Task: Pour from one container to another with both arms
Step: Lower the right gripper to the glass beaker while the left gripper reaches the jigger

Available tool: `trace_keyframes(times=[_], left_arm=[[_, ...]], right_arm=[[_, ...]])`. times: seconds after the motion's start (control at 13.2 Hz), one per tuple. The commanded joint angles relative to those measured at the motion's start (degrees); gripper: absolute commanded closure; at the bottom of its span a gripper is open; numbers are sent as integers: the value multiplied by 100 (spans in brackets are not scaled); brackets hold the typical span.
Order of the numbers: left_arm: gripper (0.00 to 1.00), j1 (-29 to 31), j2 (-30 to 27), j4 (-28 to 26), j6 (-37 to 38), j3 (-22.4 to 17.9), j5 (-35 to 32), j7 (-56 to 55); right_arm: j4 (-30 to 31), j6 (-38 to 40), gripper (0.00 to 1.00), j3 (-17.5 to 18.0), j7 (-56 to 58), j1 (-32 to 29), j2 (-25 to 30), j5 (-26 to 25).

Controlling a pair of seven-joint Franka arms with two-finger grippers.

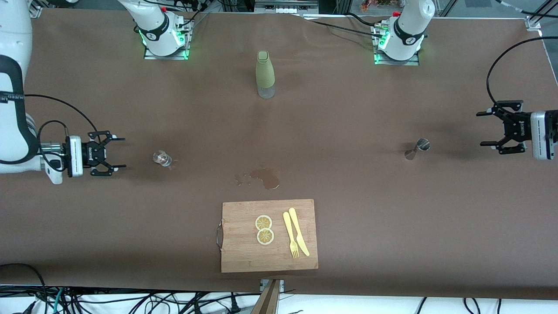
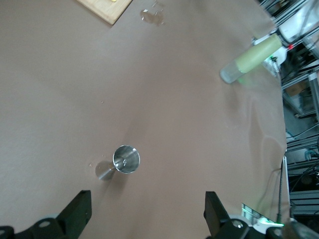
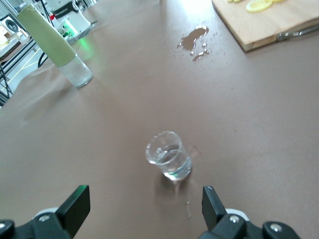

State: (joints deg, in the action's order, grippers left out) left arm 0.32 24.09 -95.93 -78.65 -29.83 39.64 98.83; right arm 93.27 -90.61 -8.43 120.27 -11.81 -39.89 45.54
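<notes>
Brown table (image 1: 392,226), left gripper (image 1: 490,129) and right gripper (image 1: 117,152) spread wide at its ends.

Left arm (image 1: 542,135): cut off by the front view's edge past the wrist, so its link to the base is not seen; right arm (image 1: 15,87) likewise partly cropped at the edge. Cutting board (image 2: 105,9): only a corner is shown in the left wrist view, and only one end in the right wrist view. Contents of the small glass (image 3: 168,155) and of the metal jigger (image 2: 126,159) cannot be told.
</notes>
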Motion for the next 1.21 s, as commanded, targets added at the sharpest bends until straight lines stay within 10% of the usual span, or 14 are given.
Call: trace_keyframes(times=[0.0,1.14], left_arm=[[0,231,550,-171,25,-31,709,1239],[0,750,2415,-523,816,4,2818,5477]], right_arm=[[-10,96,0,35,707,-338,-203,394],[42,474,0,412,2571,-489,-1512,1739]])
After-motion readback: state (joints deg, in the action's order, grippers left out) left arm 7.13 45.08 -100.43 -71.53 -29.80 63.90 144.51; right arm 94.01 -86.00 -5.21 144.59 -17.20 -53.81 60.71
